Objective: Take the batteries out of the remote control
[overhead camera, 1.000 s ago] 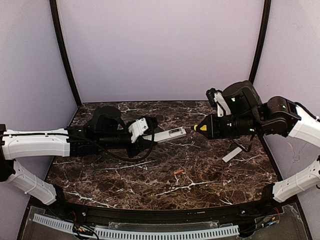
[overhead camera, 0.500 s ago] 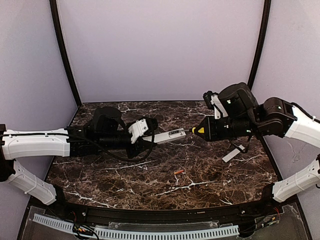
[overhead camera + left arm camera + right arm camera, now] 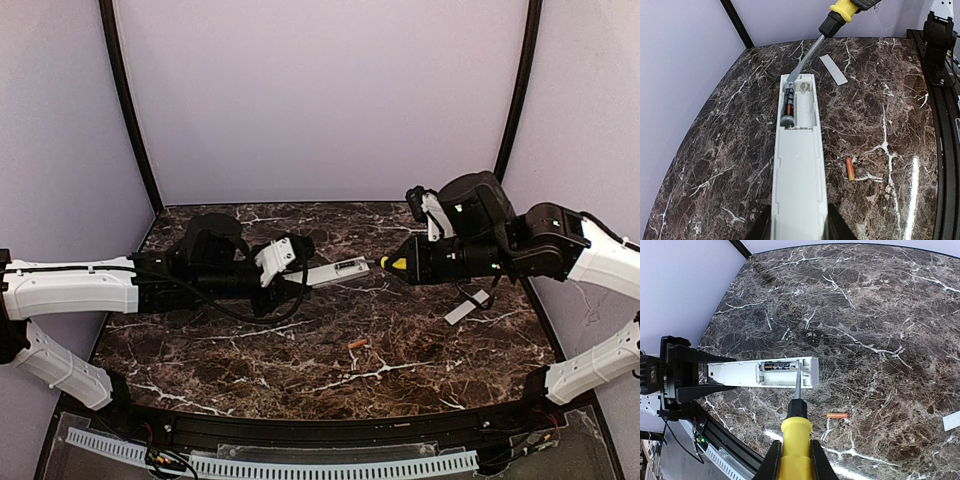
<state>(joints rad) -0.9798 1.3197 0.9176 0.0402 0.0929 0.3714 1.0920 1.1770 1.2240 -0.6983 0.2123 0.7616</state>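
The right gripper (image 3: 793, 452), lower centre, clamped a yellow-handled metal screwdriver (image 3: 796, 407), its tip at the mostly black cylindrical battery (image 3: 777, 366) in the open bay, seemingly to pry it out. The left gripper (image 3: 797, 227) clasped the long white plastic remote control (image 3: 799, 170) bay-up to steady it. A second, orange battery (image 3: 850, 168) lay loose at lower right.

I hold the white remote control (image 3: 798, 170) back up, bay open. One mostly black battery (image 3: 788, 105) sits inside; another battery (image 3: 850, 168) lies loose nearby.

text: none legible | labels: none | battery (image 3: 788, 104) print: too small to read
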